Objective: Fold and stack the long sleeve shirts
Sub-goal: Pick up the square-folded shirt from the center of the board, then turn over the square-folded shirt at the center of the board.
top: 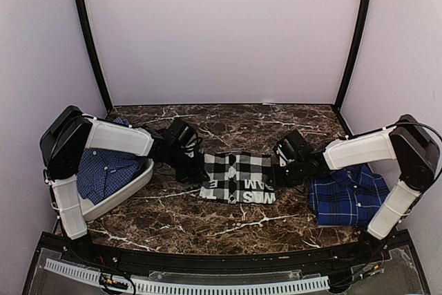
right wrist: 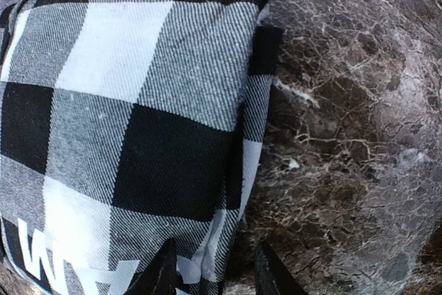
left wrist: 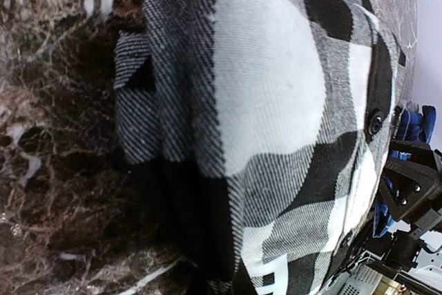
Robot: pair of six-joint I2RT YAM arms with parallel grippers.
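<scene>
Lying folded, the checked shirt (top: 238, 177) shows white lettering. The right gripper (right wrist: 215, 276) straddles its edge, jaws parted. How the left gripper (top: 188, 165) stands cannot be told.

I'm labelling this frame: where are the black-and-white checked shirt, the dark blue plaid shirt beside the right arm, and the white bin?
black-and-white checked shirt (top: 238, 177): top view, its middle.
dark blue plaid shirt (top: 345, 197): top view, its middle.
white bin (top: 124, 195): top view, near wall.

A white bin (top: 124, 190) sits left on the dark marble table (top: 235, 126).
</scene>
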